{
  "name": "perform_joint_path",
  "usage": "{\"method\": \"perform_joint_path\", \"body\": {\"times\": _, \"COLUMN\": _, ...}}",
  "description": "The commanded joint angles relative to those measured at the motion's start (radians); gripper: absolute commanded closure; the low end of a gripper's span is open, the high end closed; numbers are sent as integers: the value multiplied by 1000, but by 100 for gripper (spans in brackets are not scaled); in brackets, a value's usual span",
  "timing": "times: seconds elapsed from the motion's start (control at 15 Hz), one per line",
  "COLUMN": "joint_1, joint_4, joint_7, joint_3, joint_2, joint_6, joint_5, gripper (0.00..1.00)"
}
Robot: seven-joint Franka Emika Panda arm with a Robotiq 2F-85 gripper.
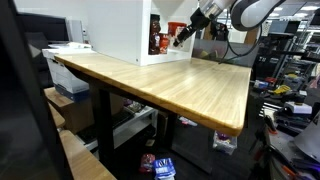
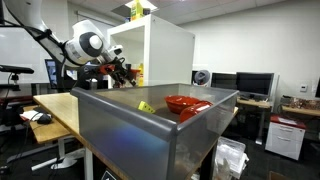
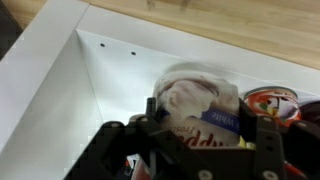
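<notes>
I am looking across the long wooden table, which is filling most of an exterior view. The white open-fronted cabinet is standing at the table's far end, at about 11 o'clock in that picture. In an exterior view, a big grey bin is taking up the foreground from 6 to 3 o'clock, with the same cabinet rising behind it at 12 o'clock.

My arm is coming in from 1 o'clock and leaning down toward the cabinet's opening. The gripper is poking just inside the opening, and it is showing at 10 o'clock beyond the bin.

A red bowl is lying in the bin, with a small yellow thing just beside it at its 9 o'clock.

In the wrist view, the gripper is sitting at 6 o'clock inside the white compartment. A frosting tub with a blue label is standing right between the jaws. The jaws are standing part-way apart on either side of the tub, and I cannot tell whether they are pressing on it. A red-and-white can is sitting near the tub at 3 o'clock.
</notes>
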Motion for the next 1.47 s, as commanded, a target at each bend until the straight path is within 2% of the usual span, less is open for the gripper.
{"method": "perform_joint_path", "body": {"times": 0.0, "joint_1": 10, "joint_4": 67, "joint_7": -17, "joint_3": -7, "joint_2": 52, "joint_6": 11, "joint_5": 28, "gripper": 51}}
{"method": "perform_joint_path", "body": {"times": 0.6, "joint_1": 21, "joint_4": 88, "joint_7": -36, "joint_3": 1, "joint_2": 107, "joint_6": 25, "joint_5": 89, "gripper": 51}}
{"method": "perform_joint_path", "body": {"times": 1.2, "joint_1": 28, "joint_4": 90, "joint_7": -37, "joint_3": 6, "joint_2": 115, "joint_6": 27, "joint_5": 93, "gripper": 51}}
{"method": "perform_joint_path", "body": {"times": 1.27, "joint_1": 35, "joint_4": 79, "joint_7": -49, "joint_3": 9, "joint_2": 98, "joint_6": -3, "joint_5": 114, "gripper": 6}}
{"method": "perform_joint_path", "body": {"times": 1.4, "joint_1": 37, "joint_4": 67, "joint_7": -61, "joint_3": 12, "joint_2": 82, "joint_6": -16, "joint_5": 131, "gripper": 3}}
